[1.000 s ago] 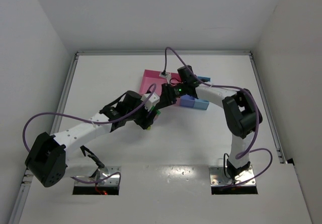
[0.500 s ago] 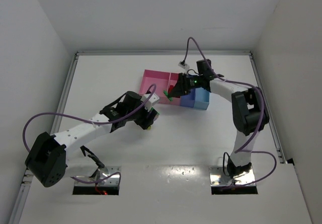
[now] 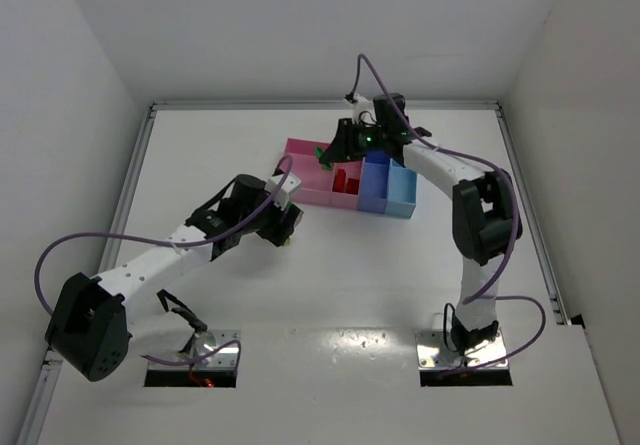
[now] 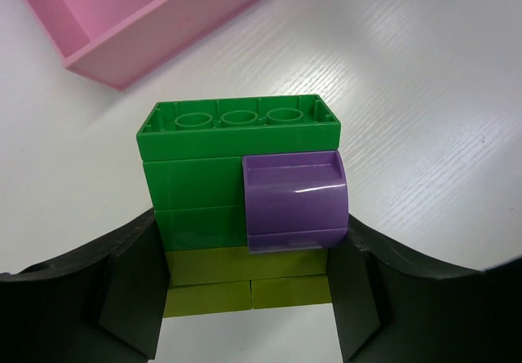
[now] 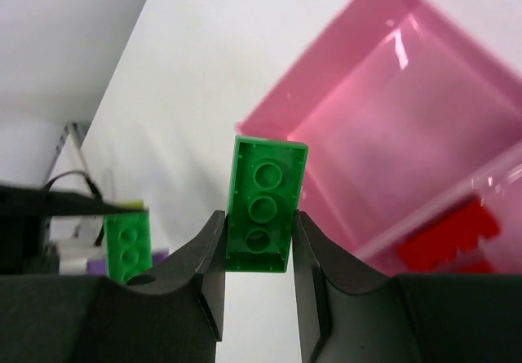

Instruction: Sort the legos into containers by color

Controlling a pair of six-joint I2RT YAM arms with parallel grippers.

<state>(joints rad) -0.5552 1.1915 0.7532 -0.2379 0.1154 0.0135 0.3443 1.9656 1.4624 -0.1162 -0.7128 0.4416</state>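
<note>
My right gripper (image 5: 259, 257) is shut on a single green lego (image 5: 261, 208), held in the air over the wide pink container (image 5: 391, 126); from above, this gripper (image 3: 326, 155) hangs at that bin's far edge. The narrower pink container (image 3: 345, 197) holds red legos (image 5: 450, 234). My left gripper (image 4: 249, 294) is shut on a stack of legos (image 4: 236, 183): green bricks on top, a purple curved piece (image 4: 295, 204) on the side, yellow-green bricks (image 4: 245, 281) beneath. From above, the left gripper (image 3: 284, 227) sits just in front of the bins' left end.
The dark blue container (image 3: 375, 187) and the light blue container (image 3: 401, 193) continue the row to the right. A corner of the wide pink bin (image 4: 147, 20) lies just beyond the held stack. Raised rails border the white table (image 3: 200, 165).
My right gripper has pulled away from the left gripper's stack with the green lego and carried it back over the wide pink bin. The left arm shifted slightly left with its stack.
</note>
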